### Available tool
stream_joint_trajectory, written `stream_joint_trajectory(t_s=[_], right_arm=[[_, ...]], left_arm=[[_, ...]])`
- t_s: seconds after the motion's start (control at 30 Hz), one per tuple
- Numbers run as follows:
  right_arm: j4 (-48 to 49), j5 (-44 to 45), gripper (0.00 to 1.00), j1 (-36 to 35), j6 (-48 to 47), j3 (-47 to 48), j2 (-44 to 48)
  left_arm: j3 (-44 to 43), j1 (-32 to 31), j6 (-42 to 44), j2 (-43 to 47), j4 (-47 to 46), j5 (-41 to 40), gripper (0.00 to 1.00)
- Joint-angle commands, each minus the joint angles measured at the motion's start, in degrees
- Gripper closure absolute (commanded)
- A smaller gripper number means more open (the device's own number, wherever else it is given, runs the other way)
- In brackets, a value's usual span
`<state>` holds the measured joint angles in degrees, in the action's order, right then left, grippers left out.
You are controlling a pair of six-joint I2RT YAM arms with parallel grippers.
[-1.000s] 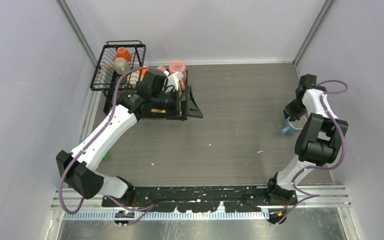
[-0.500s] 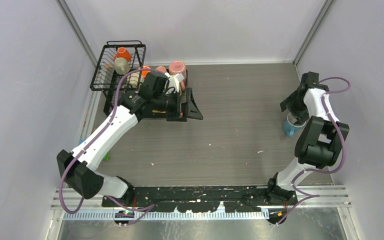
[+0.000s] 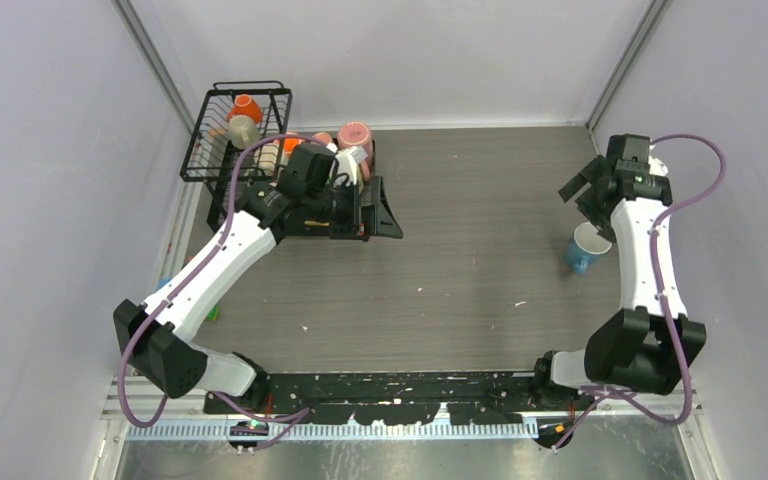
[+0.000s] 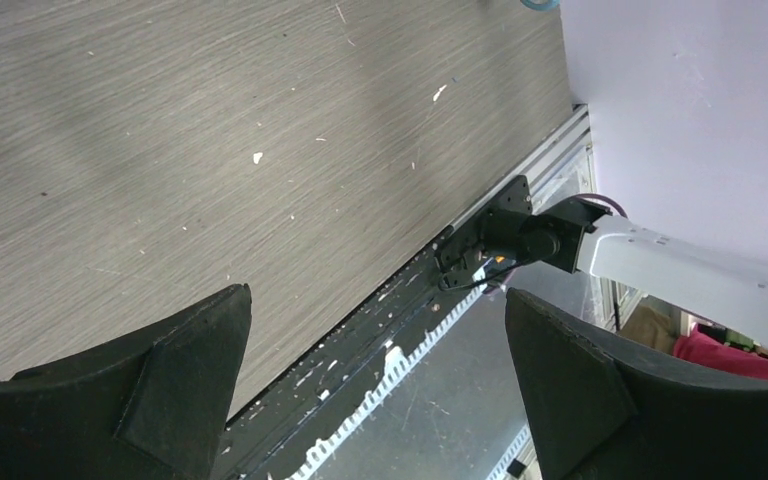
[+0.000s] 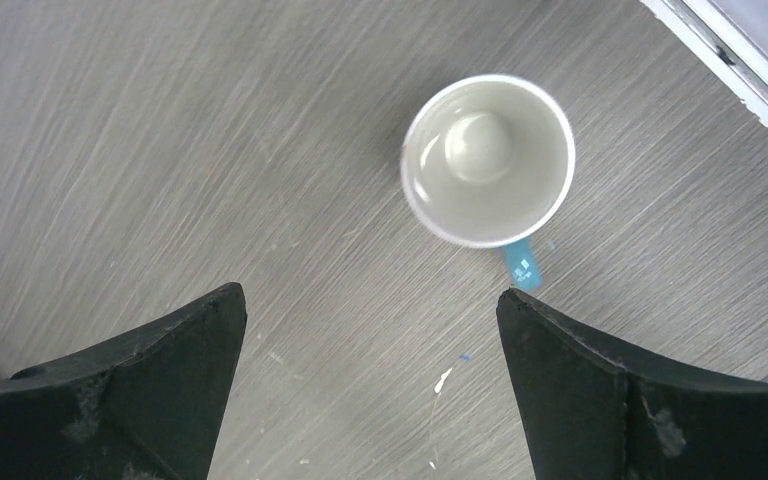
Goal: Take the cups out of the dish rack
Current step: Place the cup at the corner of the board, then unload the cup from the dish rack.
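Since a second ago the right arm has drawn back from the light blue cup (image 3: 584, 247) and swung its elbow toward the near edge; the left arm has hardly stirred beside the dish rack (image 3: 200, 140).

From above, the blue cup stands alone and upright on the table (image 3: 460, 270), close to the right edge about halfway along it. The right gripper (image 3: 582, 195) hangs just beyond it, toward the far edge, touching nothing. The rack sits in the far left corner and holds several cups: an orange cup (image 3: 247, 104) and a beige cup (image 3: 243, 129) in the deep basket, and a pink cup (image 3: 355, 134) with a white cup (image 3: 351, 160) in the tray part. The arm hides others, so I cannot give a full count. The left gripper (image 3: 378, 208) lies at the tray's right end.

At the left wrist, the left gripper (image 4: 375, 310) is spread wide with nothing between its fingers, with bare tabletop and the near rail beyond. A bit of the blue cup shows at the top edge.

At the right wrist, the right gripper (image 5: 370, 300) is likewise wide apart and empty. The blue cup (image 5: 487, 160) sits mouth up beyond the fingertips, its handle toward the camera.

Judging by this, one cup is unloaded and most remain in the rack. The task is at an early stage.
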<state>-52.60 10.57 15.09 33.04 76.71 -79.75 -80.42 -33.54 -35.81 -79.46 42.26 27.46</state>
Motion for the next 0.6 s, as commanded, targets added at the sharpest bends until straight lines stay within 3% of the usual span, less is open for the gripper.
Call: stream_joint_trajectory(t_s=[0.0,0.3,0.57], right_arm=[[-2.3,3.4,0.0,-6.2,0.3,0.1,6.1],[-1.6,2.8,0.0,-22.2,3.1,-3.5,16.1],[0.8,-1.2,0.0,-30.0,3.8,-7.6,19.0]], left_arm=[[0.5,-0.2,1.8,2.7,-0.5,-2.9,0.0],[1.6,-0.2,3.4,4.4,-0.1,-9.1,0.0],[2.6,-0.2,4.8,4.8,0.6,-17.6,0.0]])
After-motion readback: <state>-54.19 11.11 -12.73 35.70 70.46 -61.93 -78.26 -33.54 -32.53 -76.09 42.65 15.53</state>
